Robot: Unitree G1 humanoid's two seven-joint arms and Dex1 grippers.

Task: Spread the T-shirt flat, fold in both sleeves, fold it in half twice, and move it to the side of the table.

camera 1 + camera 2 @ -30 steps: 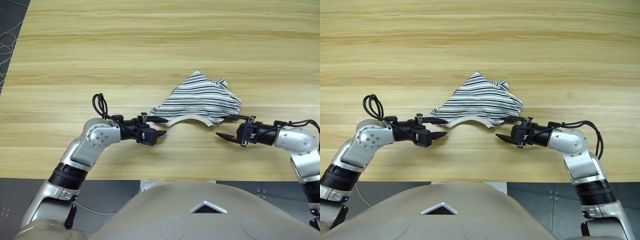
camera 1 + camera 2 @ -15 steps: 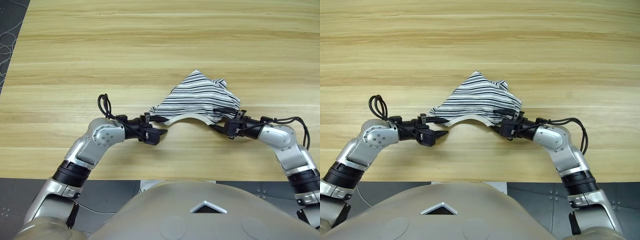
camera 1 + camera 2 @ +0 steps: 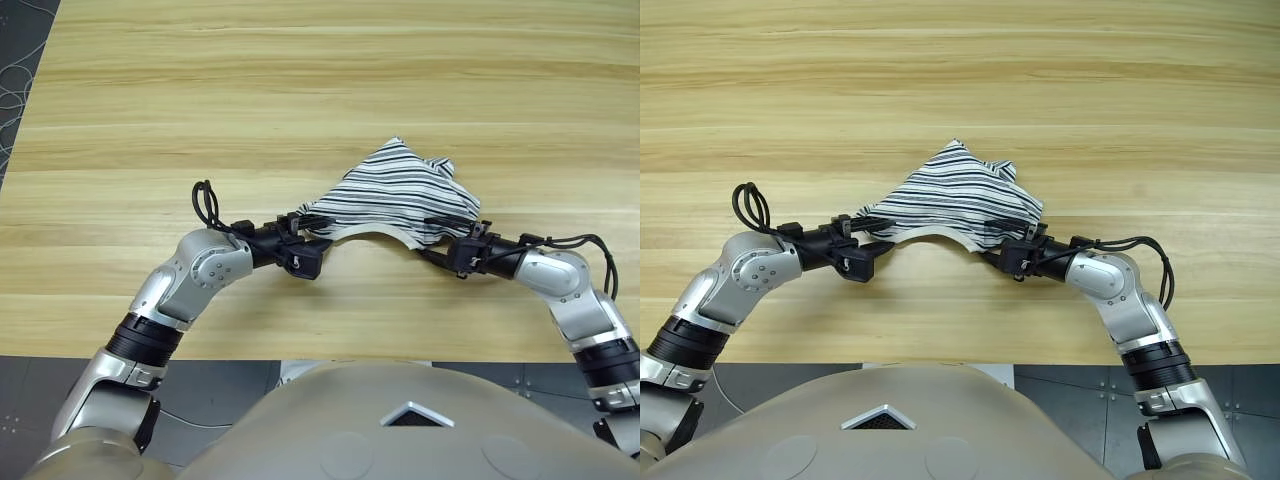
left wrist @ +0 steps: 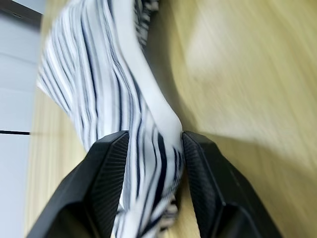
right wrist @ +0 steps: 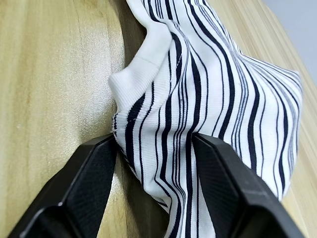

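Beyond the fingers of the left gripper (image 4: pixel 154 136) the T-shirt (image 4: pixel 114 89) is blurred, and the cloth between them runs off the picture's edge. Past the fingers of the right gripper (image 5: pixel 153 139) the bunched cloth is cut off too, its folds hiding the sleeves.

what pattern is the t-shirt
White with thin dark stripes, T-shirt; clearest in the right wrist view.
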